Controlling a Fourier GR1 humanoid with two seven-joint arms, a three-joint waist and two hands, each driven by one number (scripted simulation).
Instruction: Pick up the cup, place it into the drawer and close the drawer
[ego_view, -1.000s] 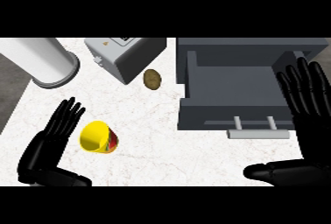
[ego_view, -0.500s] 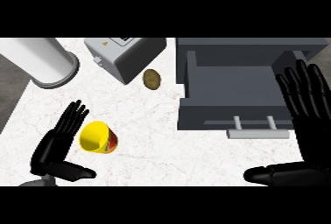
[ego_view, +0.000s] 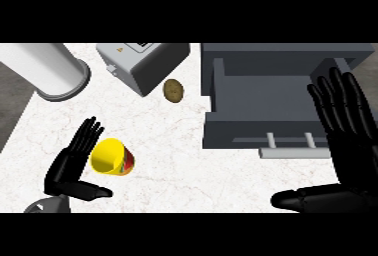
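A yellow cup (ego_view: 111, 156) with a red patch stands upright on the white counter at the lower left. My left hand (ego_view: 68, 169) stands just left of it, fingers straight and open, thumb stretched out below the cup; whether it touches the cup I cannot tell. The grey drawer (ego_view: 275, 112) is pulled open at the upper right, its handle (ego_view: 291, 141) on the front face. My right hand (ego_view: 348, 130) rests open at the right edge, fingers up, overlapping the drawer's right side.
A white cylinder (ego_view: 46, 68) stands at the upper left. A grey toaster (ego_view: 145, 63) sits at the top centre, with a brown round item (ego_view: 173, 90) beside it. The counter's left edge runs near the left hand.
My left hand has moved closer to the cup and shows shorter, its wrist now in view. The right hand, cup and drawer have kept their places.
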